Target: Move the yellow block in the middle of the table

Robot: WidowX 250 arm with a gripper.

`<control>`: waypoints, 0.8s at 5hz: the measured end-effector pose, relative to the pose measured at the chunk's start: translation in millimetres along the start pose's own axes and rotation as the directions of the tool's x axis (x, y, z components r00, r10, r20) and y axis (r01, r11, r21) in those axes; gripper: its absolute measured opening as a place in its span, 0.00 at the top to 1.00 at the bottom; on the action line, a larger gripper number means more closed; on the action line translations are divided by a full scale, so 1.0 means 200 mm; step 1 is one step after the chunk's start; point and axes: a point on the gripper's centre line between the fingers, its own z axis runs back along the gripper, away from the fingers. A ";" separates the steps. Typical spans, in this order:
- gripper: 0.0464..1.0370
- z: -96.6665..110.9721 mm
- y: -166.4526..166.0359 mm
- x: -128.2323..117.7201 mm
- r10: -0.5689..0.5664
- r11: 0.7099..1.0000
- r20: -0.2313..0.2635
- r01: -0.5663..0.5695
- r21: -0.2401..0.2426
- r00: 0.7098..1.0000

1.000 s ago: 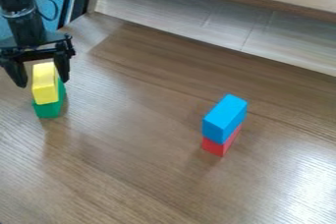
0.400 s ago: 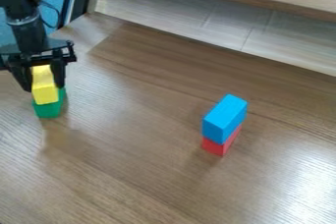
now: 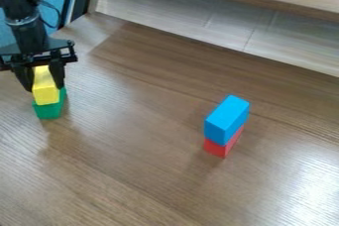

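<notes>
At upper left | claw clamped on yellow block | green block beneath

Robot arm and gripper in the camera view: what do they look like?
The arm is black, with a lighter grey band around it and a thin dark cable looping out beside it. The gripper is black too: a wide crosspiece carrying two chunky fingers that narrow downward.

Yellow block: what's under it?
A green block. Its lower front and a strip of its right side show; the yellow block covers its top, so that can't be seen.
</notes>
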 end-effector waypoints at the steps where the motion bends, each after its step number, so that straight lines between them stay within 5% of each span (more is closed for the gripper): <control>1: 0.47 0.01 -0.11 -0.03 -0.078 0.996 -0.006 0.078 -0.030 0.997; 3: 0.47 0.00 -0.47 -0.10 -0.306 0.949 0.001 0.305 -0.080 0.952; 4: 0.47 -0.04 -0.66 -0.15 -0.445 0.890 0.010 0.443 -0.104 0.896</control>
